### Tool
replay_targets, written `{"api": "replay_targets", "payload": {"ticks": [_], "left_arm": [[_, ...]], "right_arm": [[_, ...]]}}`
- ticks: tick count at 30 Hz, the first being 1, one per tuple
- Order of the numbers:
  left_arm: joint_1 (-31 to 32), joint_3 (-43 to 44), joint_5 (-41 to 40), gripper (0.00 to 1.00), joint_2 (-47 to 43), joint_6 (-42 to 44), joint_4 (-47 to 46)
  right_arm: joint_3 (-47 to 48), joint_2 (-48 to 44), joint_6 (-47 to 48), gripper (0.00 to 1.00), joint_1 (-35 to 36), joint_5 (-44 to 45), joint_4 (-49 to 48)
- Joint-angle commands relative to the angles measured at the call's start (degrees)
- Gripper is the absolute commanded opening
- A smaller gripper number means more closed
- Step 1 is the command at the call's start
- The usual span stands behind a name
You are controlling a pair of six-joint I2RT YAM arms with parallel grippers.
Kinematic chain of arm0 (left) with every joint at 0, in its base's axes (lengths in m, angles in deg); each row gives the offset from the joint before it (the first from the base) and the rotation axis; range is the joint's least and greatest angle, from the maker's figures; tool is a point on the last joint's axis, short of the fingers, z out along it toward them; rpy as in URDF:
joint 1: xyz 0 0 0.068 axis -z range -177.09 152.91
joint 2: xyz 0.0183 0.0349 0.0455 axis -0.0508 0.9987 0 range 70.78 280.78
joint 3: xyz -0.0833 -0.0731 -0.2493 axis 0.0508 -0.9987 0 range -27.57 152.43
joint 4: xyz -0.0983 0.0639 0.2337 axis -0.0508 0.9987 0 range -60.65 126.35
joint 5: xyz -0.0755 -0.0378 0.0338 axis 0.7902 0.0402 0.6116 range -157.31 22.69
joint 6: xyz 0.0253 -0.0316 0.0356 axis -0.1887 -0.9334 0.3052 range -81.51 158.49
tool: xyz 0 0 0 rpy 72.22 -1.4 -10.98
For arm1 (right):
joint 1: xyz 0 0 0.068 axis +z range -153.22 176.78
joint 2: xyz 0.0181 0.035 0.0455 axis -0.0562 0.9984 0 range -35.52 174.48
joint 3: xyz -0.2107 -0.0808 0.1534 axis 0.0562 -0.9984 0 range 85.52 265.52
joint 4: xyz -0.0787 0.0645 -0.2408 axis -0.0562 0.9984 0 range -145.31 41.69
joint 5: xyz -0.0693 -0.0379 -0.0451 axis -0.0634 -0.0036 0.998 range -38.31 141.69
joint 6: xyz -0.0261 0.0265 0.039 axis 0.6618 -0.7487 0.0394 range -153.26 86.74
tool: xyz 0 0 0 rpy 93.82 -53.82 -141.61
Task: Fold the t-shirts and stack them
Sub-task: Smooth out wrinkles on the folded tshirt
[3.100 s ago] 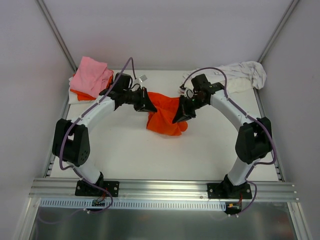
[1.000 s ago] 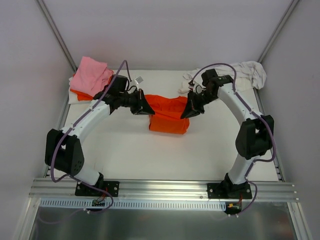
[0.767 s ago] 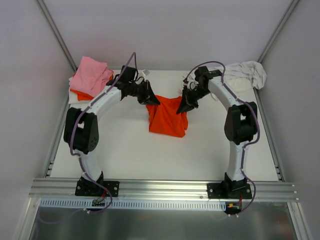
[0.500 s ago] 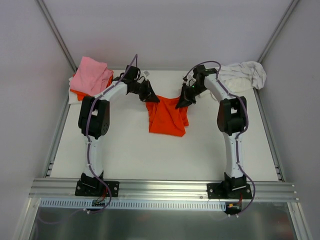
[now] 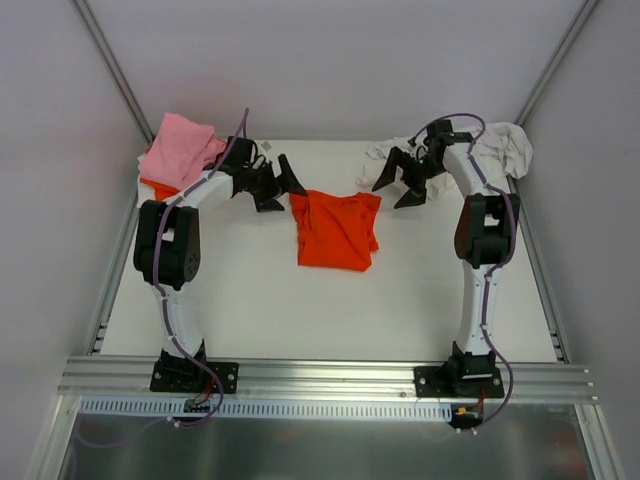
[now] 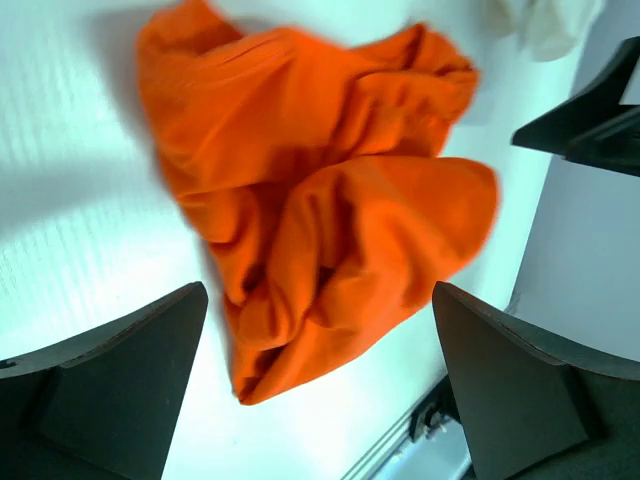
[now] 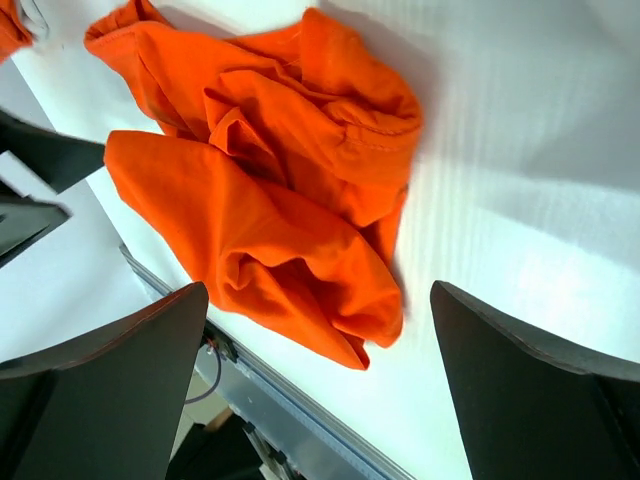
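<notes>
A bright orange t-shirt [image 5: 335, 230] lies loosely crumpled on the white table [image 5: 250, 300], free of both grippers. My left gripper [image 5: 280, 188] hovers just off its back left corner with the jaws wide open and nothing between them. My right gripper [image 5: 399, 187] stands open and empty off the back right corner. In the left wrist view the orange t-shirt [image 6: 320, 200] lies beyond the spread fingers [image 6: 100, 390]. The right wrist view shows the same orange t-shirt [image 7: 270, 190] ahead of its fingers [image 7: 540, 400].
At the back left a pink t-shirt [image 5: 183, 150] tops a stack with an orange one [image 5: 160, 187] under it. A crumpled white t-shirt [image 5: 490, 150] lies at the back right corner. Grey walls close in the table, and a metal rail [image 5: 330, 375] runs along its near edge.
Both grippers were shut on the orange t-shirt's upper corners and holding it up. They have opened and drawn apart, and the shirt has dropped onto the table.
</notes>
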Motion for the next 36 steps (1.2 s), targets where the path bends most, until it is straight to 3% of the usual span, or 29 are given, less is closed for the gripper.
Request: {"api": "replay_targets", "payload": {"ticks": [1,9,17,18,20,21,22,24,25,28,36], "left_arm": [[0.0,0.3,-2.4,0.99,-8.6,3.2,-5.1],[0.1,-4.1,0.8,0.99,-16.4,6.6,-6.6],[0.3,-10.8,8.6,0.95,-16.7,4.5,-7.1],[0.3,-10.5,9.6,0.92,-15.3,3.1,-6.9],[0.7,-10.7,11.7,0.86,-14.3,2.0,-8.5],[0.8,-11.1,12.1,0.83,-14.3,1.2,-9.0],[0.9,-11.2,12.4,0.80,-14.3,0.9,-9.4],[1.0,-11.7,13.5,0.63,-14.8,0.2,-10.0],[1.0,-11.9,13.7,0.59,-15.1,0.3,-9.8],[1.0,-12.8,13.1,0.50,-17.3,1.7,-8.2],[1.0,-13.4,12.2,0.53,-21.9,2.2,-5.4]], "right_arm": [[-1.4,-8.1,-0.3,0.99,-1.2,0.2,-0.2],[-9.0,-18.5,-0.4,1.00,0.3,-0.6,-1.0],[-16.7,-20.9,-0.5,0.97,5.6,-1.1,-2.6],[-16.8,-20.3,-0.6,0.94,6.6,-1.0,-2.6],[-16.0,-19.5,-0.9,0.76,7.6,-1.9,-2.6],[-15.6,-18.6,-1.3,0.61,8.4,-2.4,-2.7],[-15.0,-17.9,-1.4,0.40,8.8,-2.4,-2.5],[-12.9,-16.4,-1.5,0.22,9.8,-2.9,-1.7],[-12.2,-14.8,-1.5,0.07,10.1,-3.0,-1.5],[-10.3,-13.0,-1.8,0.01,11.0,-3.2,-1.2],[-10.5,-8.7,-1.7,0.00,12.0,-2.7,-2.0]]}}
